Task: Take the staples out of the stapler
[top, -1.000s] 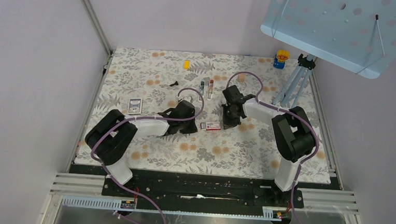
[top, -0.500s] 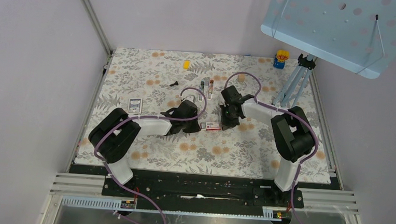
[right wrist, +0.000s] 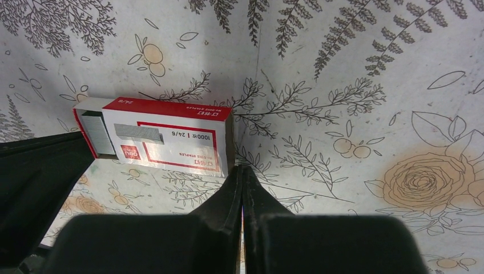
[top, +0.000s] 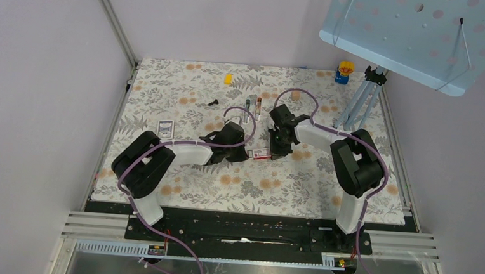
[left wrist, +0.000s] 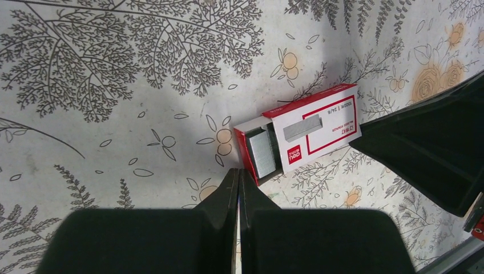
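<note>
The left end effector and right end effector, each pinched together and empty, had edged in on the half-open staple box, probably to push it shut.

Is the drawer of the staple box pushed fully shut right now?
No, the staple box has its inner tray slid partway out, with the staples showing.
</note>
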`<control>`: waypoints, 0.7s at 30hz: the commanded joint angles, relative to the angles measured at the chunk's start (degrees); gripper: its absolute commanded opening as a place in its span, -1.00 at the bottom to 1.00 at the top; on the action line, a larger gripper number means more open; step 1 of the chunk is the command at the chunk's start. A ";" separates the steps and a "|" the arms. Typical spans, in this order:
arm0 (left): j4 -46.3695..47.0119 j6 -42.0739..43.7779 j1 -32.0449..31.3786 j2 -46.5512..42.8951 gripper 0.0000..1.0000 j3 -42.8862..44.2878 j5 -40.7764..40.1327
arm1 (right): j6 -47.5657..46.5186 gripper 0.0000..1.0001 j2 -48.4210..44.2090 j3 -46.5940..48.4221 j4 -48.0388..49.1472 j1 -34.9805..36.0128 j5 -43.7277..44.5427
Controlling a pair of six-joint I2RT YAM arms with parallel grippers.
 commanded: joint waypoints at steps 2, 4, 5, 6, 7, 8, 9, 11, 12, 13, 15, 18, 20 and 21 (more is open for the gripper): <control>-2.46 0.52 -0.88 2.54 -1.00 0.67 0.01 | -0.42 -1.00 1.81 1.74 -2.03 1.38 -1.53; -2.46 0.52 -0.84 2.77 -1.00 0.73 0.05 | -0.53 -1.00 2.00 2.06 -1.99 1.54 -1.59; -2.46 0.46 -0.86 2.80 -1.00 0.77 0.05 | -0.55 -1.00 2.09 2.23 -2.04 1.66 -1.60; -2.46 0.44 -0.96 2.76 -1.00 0.85 0.05 | -0.53 -1.00 2.22 2.49 -2.03 1.64 -1.65; -2.44 0.44 -1.04 2.90 -1.00 0.93 0.05 | -0.55 -1.00 2.33 2.75 -2.04 1.69 -1.70; -2.47 0.44 -1.06 2.88 -1.00 1.07 0.05 | -0.55 -1.00 2.48 3.05 -2.12 1.74 -1.83; -2.45 0.44 -1.07 3.03 -1.00 1.18 0.05 | -0.55 -1.00 2.62 3.31 -2.14 1.80 -1.95; -2.46 0.52 -1.23 3.29 -1.00 1.44 0.05 | -0.55 -1.00 2.87 3.92 -2.22 2.02 -2.14; -2.47 0.52 -1.36 3.39 -1.00 1.59 0.05 | -0.55 -1.00 3.05 4.24 -2.31 2.21 -2.23; -2.51 0.52 -1.41 3.50 -1.00 1.83 0.05 | -0.48 -1.00 3.11 4.56 -2.31 2.39 -2.29; -2.52 0.44 -1.85 3.88 -1.00 2.27 0.05 | -0.46 -1.00 3.36 5.32 -2.46 2.70 -2.49; -2.46 0.35 -2.34 4.38 -1.00 3.02 1.33 | -0.18 -1.00 3.74 6.30 -2.71 3.36 -2.44; -2.47 0.27 -2.66 4.68 -1.00 3.42 1.46 | -0.03 -1.00 4.00 6.87 -2.93 3.94 -2.22; -2.46 0.19 -2.86 4.86 -1.00 3.61 1.54 | 0.03 -1.00 4.15 7.17 -3.11 4.22 -1.86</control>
